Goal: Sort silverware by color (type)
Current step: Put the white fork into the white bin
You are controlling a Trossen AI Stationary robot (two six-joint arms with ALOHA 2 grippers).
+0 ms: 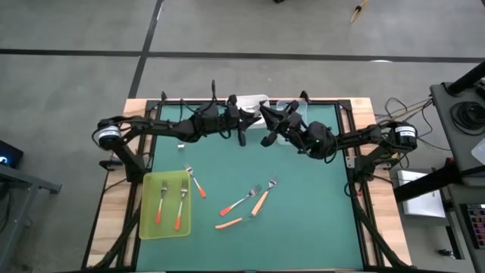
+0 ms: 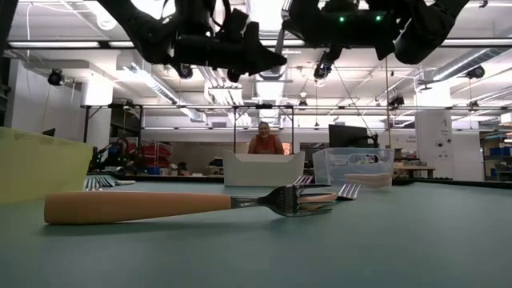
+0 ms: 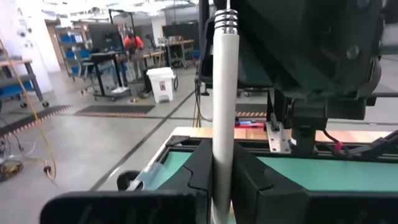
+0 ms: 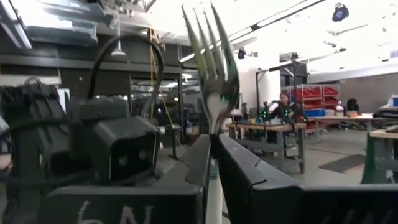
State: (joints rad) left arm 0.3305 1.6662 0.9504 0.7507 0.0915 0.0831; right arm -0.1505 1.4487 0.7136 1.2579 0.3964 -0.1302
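White-handled fork (image 3: pixel 224 93) sits pinched between both grippers at the table's far middle, left gripper (image 3: pixel 214 171) clamping its handle, right gripper (image 4: pixel 213 158) its neck.

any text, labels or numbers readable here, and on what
None can be read for certain.
Pale marks on the right gripper body, low in the right wrist view, are cut off by the frame edge: unreadable.
The white fork in the left gripper, the trays and the table show no print.
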